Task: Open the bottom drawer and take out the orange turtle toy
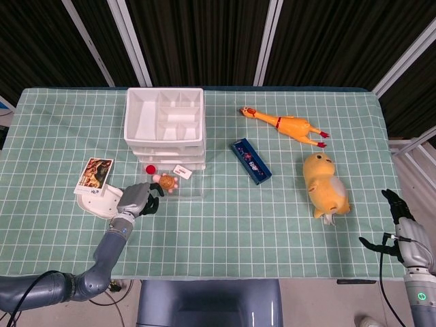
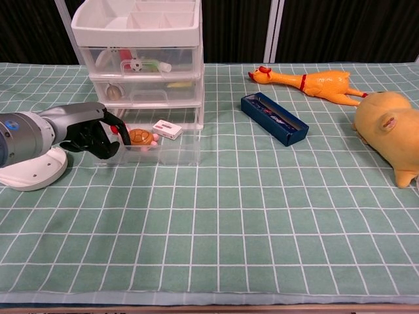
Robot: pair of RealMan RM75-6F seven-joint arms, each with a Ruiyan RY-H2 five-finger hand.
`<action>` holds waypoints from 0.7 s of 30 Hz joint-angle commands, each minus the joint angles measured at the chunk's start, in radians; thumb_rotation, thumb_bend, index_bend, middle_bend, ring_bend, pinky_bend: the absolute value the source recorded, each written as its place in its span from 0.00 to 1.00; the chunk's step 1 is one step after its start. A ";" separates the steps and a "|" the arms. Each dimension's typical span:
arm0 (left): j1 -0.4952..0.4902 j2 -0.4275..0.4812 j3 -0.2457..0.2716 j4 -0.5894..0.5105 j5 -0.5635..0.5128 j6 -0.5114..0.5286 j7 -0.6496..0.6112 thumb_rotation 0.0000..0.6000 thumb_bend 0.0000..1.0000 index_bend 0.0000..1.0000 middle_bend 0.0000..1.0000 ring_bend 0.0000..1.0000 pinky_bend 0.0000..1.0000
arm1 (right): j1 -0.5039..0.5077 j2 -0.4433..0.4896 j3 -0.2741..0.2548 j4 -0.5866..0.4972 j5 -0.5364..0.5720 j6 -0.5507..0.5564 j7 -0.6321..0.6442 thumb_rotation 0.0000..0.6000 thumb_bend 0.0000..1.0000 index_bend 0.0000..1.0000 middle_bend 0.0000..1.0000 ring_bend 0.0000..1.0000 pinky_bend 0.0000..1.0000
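Observation:
The white three-drawer unit stands at the back left. Its clear bottom drawer is pulled out toward me. Inside lies the orange turtle toy, with a red ball and a small white box beside it. My left hand grips the drawer's front left corner, fingers curled over its edge right by the turtle. My right hand hangs off the table's right edge with fingers apart, holding nothing.
A white dish with a picture card lies left of my left hand. A blue box, a rubber chicken and a yellow plush sit to the right.

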 commanded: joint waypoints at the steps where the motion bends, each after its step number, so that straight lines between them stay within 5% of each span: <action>1: 0.001 0.008 0.006 -0.008 0.012 0.018 0.007 1.00 0.43 0.36 0.94 0.98 1.00 | 0.000 0.000 0.000 0.000 0.001 -0.001 0.000 1.00 0.13 0.00 0.00 0.00 0.18; 7: -0.015 -0.001 -0.008 0.020 0.055 0.062 0.019 1.00 0.32 0.35 0.95 0.99 1.00 | 0.000 0.000 0.000 0.000 -0.001 0.000 0.000 1.00 0.13 0.00 0.00 0.00 0.18; 21: -0.135 -0.071 -0.042 0.195 -0.041 0.038 0.179 1.00 0.32 0.42 1.00 1.00 1.00 | 0.001 0.001 0.001 -0.001 0.003 -0.004 0.004 1.00 0.13 0.00 0.00 0.00 0.18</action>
